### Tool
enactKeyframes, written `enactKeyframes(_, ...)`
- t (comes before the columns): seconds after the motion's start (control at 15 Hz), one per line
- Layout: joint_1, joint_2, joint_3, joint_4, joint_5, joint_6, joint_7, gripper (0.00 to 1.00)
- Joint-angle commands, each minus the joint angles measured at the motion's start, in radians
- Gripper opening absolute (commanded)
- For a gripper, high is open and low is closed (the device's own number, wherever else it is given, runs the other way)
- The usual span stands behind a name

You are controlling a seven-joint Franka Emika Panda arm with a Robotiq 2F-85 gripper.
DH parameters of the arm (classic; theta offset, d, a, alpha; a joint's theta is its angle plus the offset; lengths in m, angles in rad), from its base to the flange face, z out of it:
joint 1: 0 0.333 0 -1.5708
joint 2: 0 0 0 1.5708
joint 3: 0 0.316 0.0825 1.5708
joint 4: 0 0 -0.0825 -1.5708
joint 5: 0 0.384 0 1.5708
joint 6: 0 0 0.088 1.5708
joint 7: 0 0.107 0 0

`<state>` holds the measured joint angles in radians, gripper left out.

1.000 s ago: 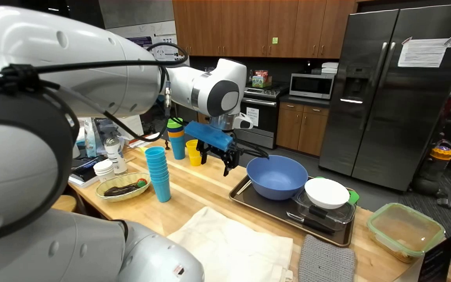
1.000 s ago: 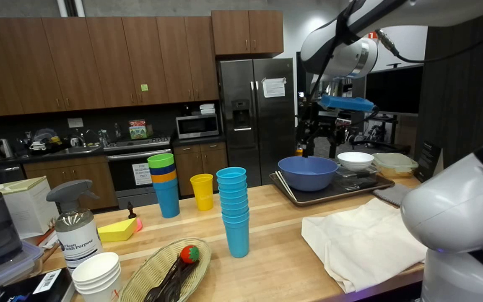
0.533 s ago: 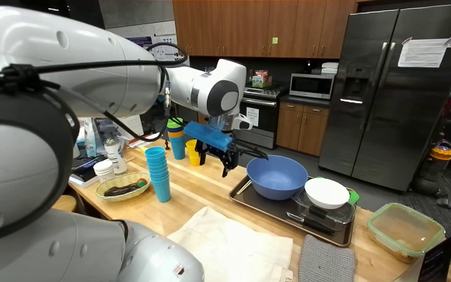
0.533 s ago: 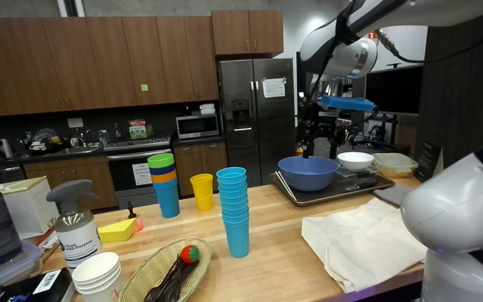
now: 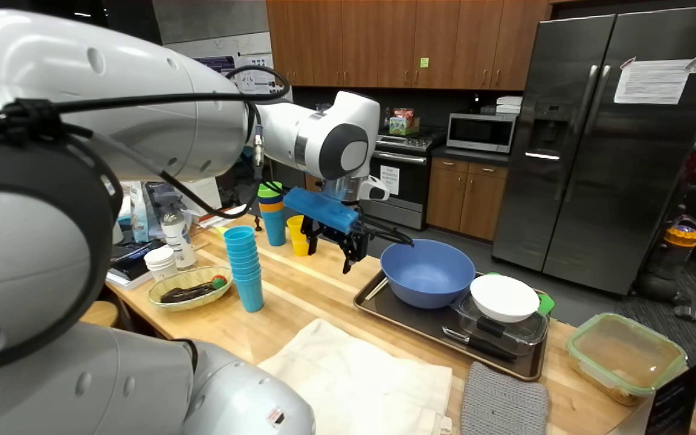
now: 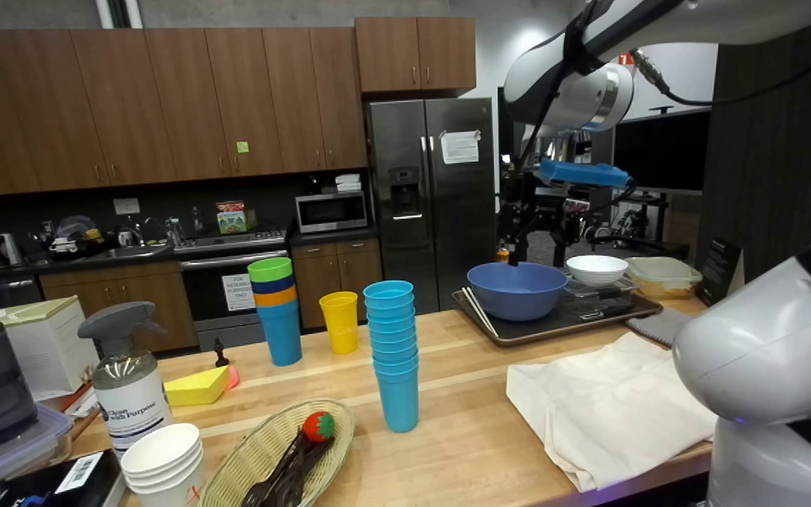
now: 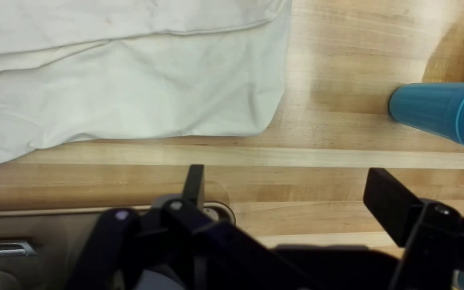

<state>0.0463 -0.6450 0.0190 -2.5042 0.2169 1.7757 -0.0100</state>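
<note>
"Blue mixing bowl point(image 5: 428, 275) first: where do we see it?"

"On the dark baking tray point(image 5: 399, 311), towards the end with the chopsticks point(image 5: 377, 288). It sits upright in both exterior views, near the gripper point(image 7: 290, 189)."

"And how do we find the gripper itself?"

"Spread wide, fingers point(image 7: 391, 205) well apart and holding nothing. It hangs pointing down above the wooden table point(image 5: 299, 284). In the wrist view, we see one fingertip over the tray's rounded corner, the other over the pale boards."

"What shares the tray with our bowl?"

"A white bowl point(image 5: 504, 296), resting on a clear plastic container point(image 5: 529, 333). Beside that we have a black-handled utensil point(image 5: 491, 348); it may be a knife, though its metal end is too small for us to be sure."

"Moving outward, what do we meet?"

"Near the tray's long side, a creased cream cloth point(image 5: 360, 380), then a grey knitted pad point(image 5: 504, 399) just beside the tray. Past the tray's end stands a food container point(image 5: 626, 350) with a green-edged lid."

"And towards the other end of the table?"

"We count a tall stack of light blue cups point(image 6: 397, 394), upright, plus a yellow cup point(image 6: 340, 324) and a second stack of cups point(image 6: 277, 315) with a green one on top. Nearby lies a wicker basket point(image 6: 259, 445) with dark utensils point(image 5: 186, 294) in it."
</note>
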Motion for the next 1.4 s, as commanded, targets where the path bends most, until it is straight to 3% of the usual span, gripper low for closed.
enactKeyframes(0.0, 0.0, -0.003, 0.0, -0.005, 0.011, 0.021, 0.005, 1.0)
enactKeyframes(0.87, -0.017, 0.002, 0.021, 0.005, -0.008, -0.014, 0.098, 1.0)
enactKeyframes(1.07, -0.049, -0.013, 0.07, -0.014, -0.141, 0.065, 0.134, 1.0)
enactKeyframes(1.33, -0.066, -0.025, 0.099, -0.059, -0.248, 0.272, 0.195, 1.0)
